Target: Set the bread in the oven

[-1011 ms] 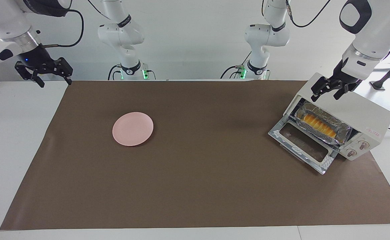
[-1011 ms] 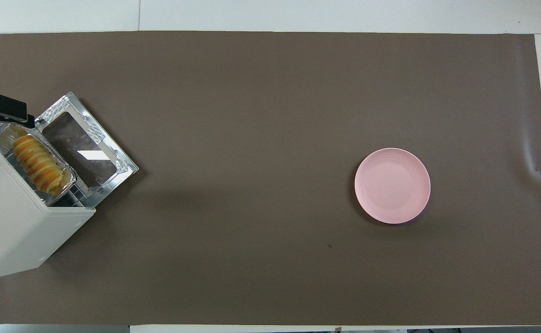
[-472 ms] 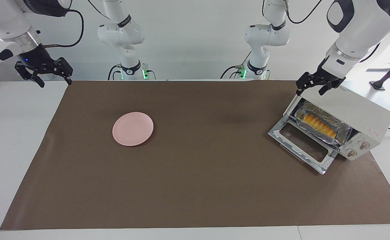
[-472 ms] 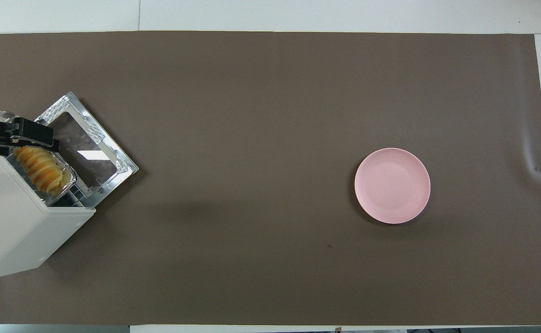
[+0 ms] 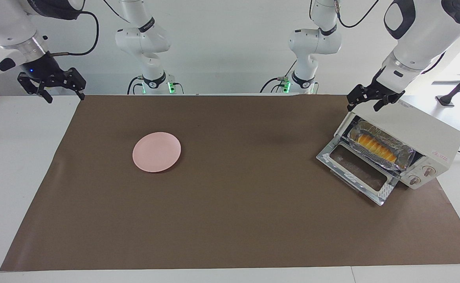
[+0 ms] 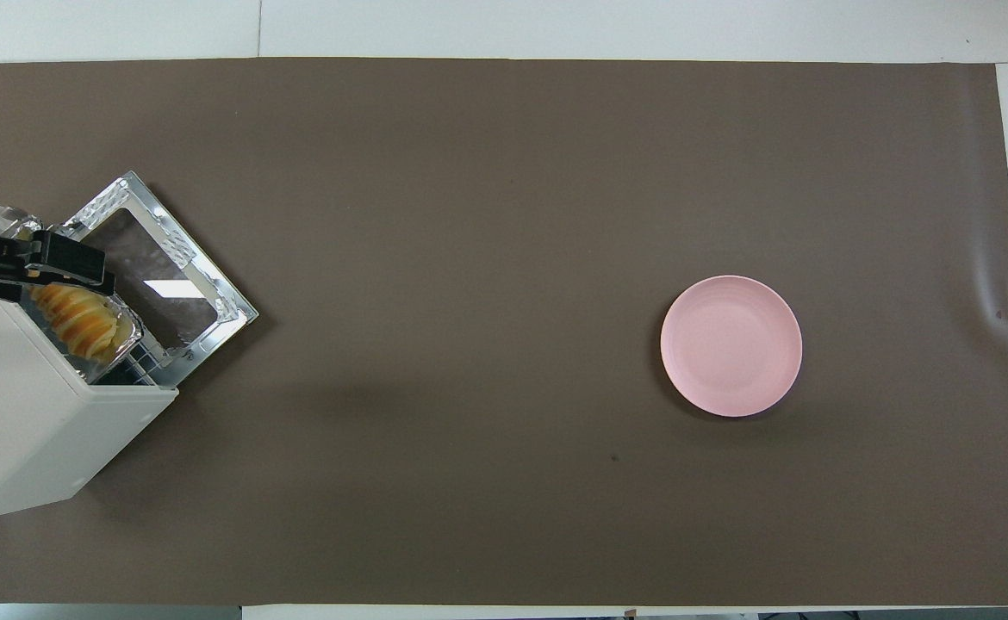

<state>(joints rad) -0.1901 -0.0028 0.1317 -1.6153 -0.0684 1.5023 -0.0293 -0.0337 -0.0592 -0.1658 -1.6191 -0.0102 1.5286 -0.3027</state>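
Now your left gripper (image 5: 367, 101), fingers spread and empty, has shifted to hang over the oven mouth at the frame's right, leaving the bread (image 5: 373, 146) in its foil tray (image 5: 405, 151) on the rack, door (image 5: 356, 171) down. Closing it likely remains. Your right gripper (image 5: 53, 88) waits upper left, released. A small red mark on the oven's side can't be read.
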